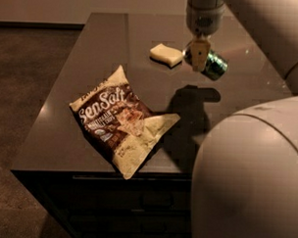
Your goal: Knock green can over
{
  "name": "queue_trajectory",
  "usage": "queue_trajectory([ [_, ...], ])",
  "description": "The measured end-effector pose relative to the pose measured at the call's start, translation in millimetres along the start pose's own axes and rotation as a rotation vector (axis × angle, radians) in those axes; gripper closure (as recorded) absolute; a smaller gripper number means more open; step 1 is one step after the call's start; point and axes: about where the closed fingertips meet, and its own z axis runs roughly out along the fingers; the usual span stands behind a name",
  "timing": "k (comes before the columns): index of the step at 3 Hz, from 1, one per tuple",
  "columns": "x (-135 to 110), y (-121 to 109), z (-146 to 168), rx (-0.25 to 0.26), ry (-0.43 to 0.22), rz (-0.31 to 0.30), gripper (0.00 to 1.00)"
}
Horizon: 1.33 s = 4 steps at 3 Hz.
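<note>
Your gripper [200,58] hangs over the far right part of the counter [92,65], letting go of the green can [215,65]. The can tilts clear of the top, and its shadow falls toward the middle. Judge the can as light, stiff thin metal, slick-walled and quick to roll, so grip it across the side wall, not the rim. From the left you have the dark floor [32,87], the chip bag [120,124] by the front edge, and the sponge [166,55] near the far edge. The top is glossy and hard.
</note>
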Motion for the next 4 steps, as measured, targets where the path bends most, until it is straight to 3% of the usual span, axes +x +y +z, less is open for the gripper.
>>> queue_trajectory([
  [1, 4, 27, 23, -0.06, 0.056, -0.053, 0.3],
  [2, 1, 26, 30, -0.052, 0.052, -0.058, 0.05],
  [4, -1, 22, 33, -0.038, 0.044, -0.058, 0.0],
])
